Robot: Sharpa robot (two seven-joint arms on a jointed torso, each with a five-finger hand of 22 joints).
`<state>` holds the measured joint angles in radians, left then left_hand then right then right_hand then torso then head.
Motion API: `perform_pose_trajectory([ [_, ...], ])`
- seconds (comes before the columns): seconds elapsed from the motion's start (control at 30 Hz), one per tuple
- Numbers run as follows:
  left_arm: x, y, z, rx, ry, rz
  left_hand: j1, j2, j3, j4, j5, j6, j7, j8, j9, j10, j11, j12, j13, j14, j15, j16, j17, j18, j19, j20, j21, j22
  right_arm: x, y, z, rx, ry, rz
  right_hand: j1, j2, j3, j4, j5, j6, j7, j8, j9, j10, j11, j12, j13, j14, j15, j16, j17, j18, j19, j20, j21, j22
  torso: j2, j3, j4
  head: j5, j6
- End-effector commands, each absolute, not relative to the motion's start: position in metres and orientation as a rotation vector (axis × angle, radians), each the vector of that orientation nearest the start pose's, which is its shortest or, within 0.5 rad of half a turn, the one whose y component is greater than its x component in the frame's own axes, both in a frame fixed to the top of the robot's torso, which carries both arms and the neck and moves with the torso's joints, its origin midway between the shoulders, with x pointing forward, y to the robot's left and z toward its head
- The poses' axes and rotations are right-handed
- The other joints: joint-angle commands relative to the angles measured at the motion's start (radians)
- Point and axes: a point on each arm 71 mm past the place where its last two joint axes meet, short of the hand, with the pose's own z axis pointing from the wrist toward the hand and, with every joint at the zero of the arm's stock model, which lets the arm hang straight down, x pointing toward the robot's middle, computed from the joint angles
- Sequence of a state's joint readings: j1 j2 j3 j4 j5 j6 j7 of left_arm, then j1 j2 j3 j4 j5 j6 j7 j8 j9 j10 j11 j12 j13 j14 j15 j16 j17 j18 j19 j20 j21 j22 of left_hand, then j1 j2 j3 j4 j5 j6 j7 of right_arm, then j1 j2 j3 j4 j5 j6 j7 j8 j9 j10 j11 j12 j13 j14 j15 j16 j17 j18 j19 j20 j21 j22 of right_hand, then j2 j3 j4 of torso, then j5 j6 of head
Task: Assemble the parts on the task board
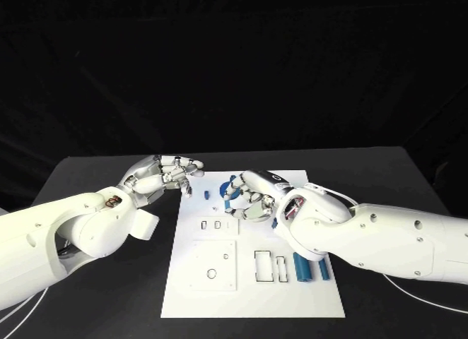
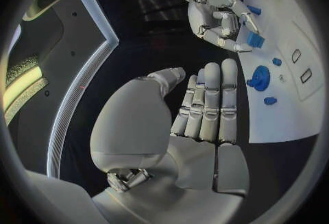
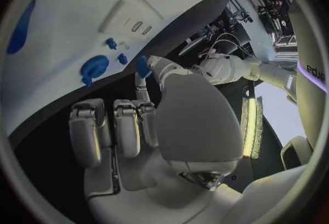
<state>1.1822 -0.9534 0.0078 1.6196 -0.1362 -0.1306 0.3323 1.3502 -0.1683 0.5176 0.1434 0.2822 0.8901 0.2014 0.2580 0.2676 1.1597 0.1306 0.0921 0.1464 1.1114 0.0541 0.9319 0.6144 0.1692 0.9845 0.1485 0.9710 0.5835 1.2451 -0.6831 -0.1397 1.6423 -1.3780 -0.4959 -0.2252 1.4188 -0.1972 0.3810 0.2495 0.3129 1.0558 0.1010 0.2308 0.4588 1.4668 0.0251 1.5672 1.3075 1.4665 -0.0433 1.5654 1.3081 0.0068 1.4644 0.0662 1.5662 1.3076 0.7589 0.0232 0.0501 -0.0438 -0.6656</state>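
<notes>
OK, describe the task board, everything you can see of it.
The task board is a flat white rectangular plate lying on the black table, long side running away from the robot. It carries outlined rectangular slots, a raised square plate with holes, and small blue parts. The right hand hovers over its far end.

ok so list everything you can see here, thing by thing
table: one, black, under the board.
task board: one, white plate, middle of the table.
round blue part: one, on the board's far end, by the right hand.
small blue parts: two, on the board next to the round part.
long blue parts: two, side by side near the board's right edge.
blue part in hand: one, pinched in the right hand's fingers.
left hand: silver, off the board's left edge, fingers together, holds nothing.
right hand: silver, over the board's far end, holds a blue part.
</notes>
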Motion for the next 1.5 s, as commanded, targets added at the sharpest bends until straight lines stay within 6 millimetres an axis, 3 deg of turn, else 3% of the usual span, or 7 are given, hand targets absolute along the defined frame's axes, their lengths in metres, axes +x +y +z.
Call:
perform_pose_trajectory([
  [0.03,0.467,0.219,-0.161,-0.934,1.560,-1.681,-0.006,0.005,0.008,-0.001,-0.002,-0.007,0.003,-0.004,0.001,-0.008,-0.002,-0.004,0.001,-0.007,-0.002,0.005,-0.001,0.015,-0.008,-0.002,0.004,0.001,0.446,-0.090,-0.186,-0.179,1.627,0.797,0.001,0.008,0.006,-0.003,0.004,-0.002,-0.004,0.009,0.013,0.104,-0.006,0.003,0.263,0.104,-0.005,0.005,0.263,-0.007,0.106,-0.007,0.005,0.263,0.001,0.0008,0.0004,0.003,-0.005],
  [0.57,0.467,0.219,-0.159,-0.919,1.547,-1.682,-0.004,0.006,0.010,-0.003,-0.001,-0.006,0.003,-0.004,0.002,-0.007,-0.002,-0.004,0.001,-0.006,-0.002,0.005,-0.001,0.015,-0.009,-0.002,0.006,0.002,0.442,-0.075,-0.214,-0.210,1.708,0.758,-0.005,0.000,0.008,-0.006,-0.005,-0.016,0.002,0.006,0.012,0.096,0.000,-0.007,0.255,0.104,-0.001,0.005,0.263,-0.007,0.106,-0.005,0.005,0.263,-0.001,-0.0002,-0.0004,0.010,-0.019],
  [0.77,0.467,0.219,-0.160,-0.920,1.550,-1.682,-0.004,0.006,0.010,-0.003,-0.001,-0.006,0.003,-0.004,0.002,-0.007,-0.002,-0.004,0.001,-0.006,-0.002,0.005,-0.001,0.015,-0.009,-0.002,0.006,0.002,0.442,-0.074,-0.218,-0.211,1.717,0.751,-0.007,-0.002,0.008,-0.006,-0.008,-0.019,0.003,0.006,0.012,0.095,0.001,-0.009,0.254,0.104,0.001,0.005,0.263,-0.007,0.106,-0.004,0.005,0.263,0.000,-0.0005,0.0016,0.005,-0.020],
  [1.2,0.467,0.221,-0.160,-0.922,1.553,-1.677,-0.004,0.006,0.010,-0.003,-0.001,-0.006,0.003,-0.004,0.002,-0.007,-0.002,-0.004,0.001,-0.006,-0.002,0.005,-0.001,0.015,-0.009,-0.002,0.006,0.002,0.445,-0.081,-0.222,-0.196,1.724,0.722,-0.011,-0.003,0.008,-0.005,-0.010,-0.022,0.005,0.006,0.011,0.094,0.002,-0.009,0.253,0.104,0.002,0.005,0.263,-0.007,0.106,-0.003,0.005,0.263,0.000,0.0001,-0.0019,0.012,-0.023],
  [1.5,0.467,0.221,-0.160,-0.922,1.556,-1.676,-0.004,0.006,0.010,-0.003,-0.001,-0.006,0.003,-0.004,0.002,-0.007,-0.002,-0.004,0.001,-0.006,-0.002,0.005,-0.001,0.015,-0.009,-0.002,0.006,0.002,0.447,-0.083,-0.223,-0.174,1.719,0.710,-0.015,-0.004,0.007,-0.003,-0.012,-0.024,0.006,0.006,0.011,0.095,0.003,-0.009,0.253,0.104,0.003,0.005,0.263,-0.007,0.106,-0.002,0.005,0.263,0.000,0.0013,0.0010,0.012,-0.023],
])
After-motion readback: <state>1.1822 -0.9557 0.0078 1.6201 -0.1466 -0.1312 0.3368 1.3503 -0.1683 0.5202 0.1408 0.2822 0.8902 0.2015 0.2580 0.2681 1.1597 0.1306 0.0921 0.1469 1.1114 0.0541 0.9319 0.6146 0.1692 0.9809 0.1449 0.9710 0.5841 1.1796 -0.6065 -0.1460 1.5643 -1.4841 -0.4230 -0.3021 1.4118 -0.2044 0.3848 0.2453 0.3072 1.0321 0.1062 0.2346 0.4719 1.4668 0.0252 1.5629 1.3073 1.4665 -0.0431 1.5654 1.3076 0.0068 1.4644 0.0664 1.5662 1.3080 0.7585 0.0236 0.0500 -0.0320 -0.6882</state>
